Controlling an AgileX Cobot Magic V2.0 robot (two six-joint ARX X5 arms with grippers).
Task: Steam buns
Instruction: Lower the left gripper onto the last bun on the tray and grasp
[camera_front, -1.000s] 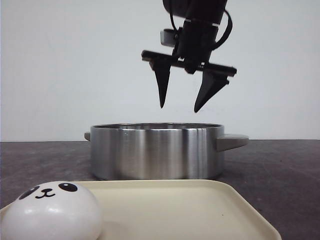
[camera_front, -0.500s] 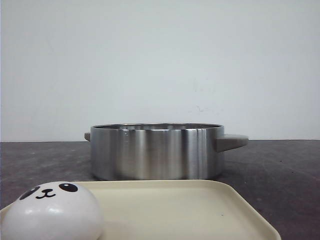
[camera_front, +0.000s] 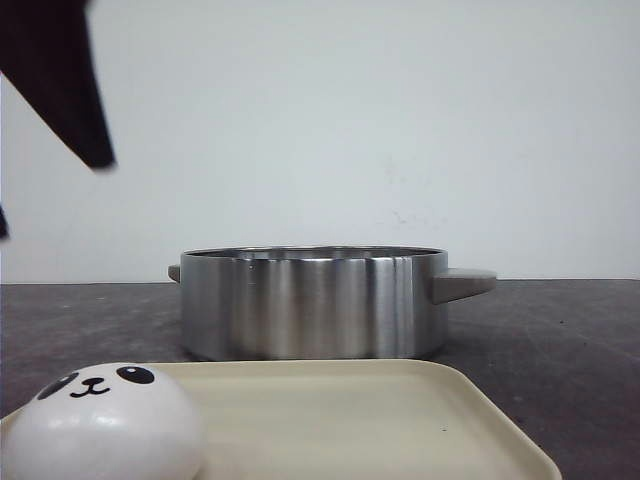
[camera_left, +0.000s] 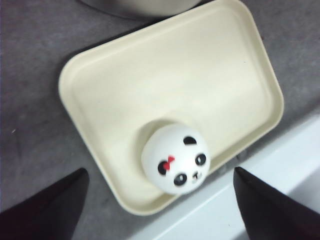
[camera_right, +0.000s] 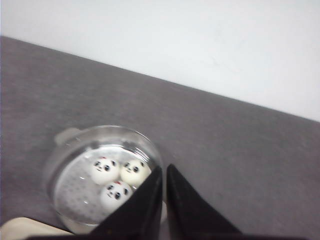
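- Dark grey tabletop runs back to a plain white wall; all items stand on this surface.
- Left gripper: seen from its wrist camera, the two dark fingers stand wide apart, holding nothing, poised above the tray. In the front view one dark fingertip enters the frame at about 10 o'clock, well above the table.
- Cream tray: rectangular with rounded corners, lying flat on the table just in front of the pot.
- Bun on tray: one white panda-faced bun, sitting at the tray's near-left corner, about 7 o'clock in the front view. The left wrist view shows a red bow on its face. It is not touched by either gripper.
- Steel pot: round, upright, uncovered, with a side handle pointing to 3 o'clock.
- Buns in pot: three panda-faced buns resting close together on the perforated floor inside the pot, per the right wrist view.
- Right gripper: fingers pressed together, clasping nothing, raised above the pot's rim.
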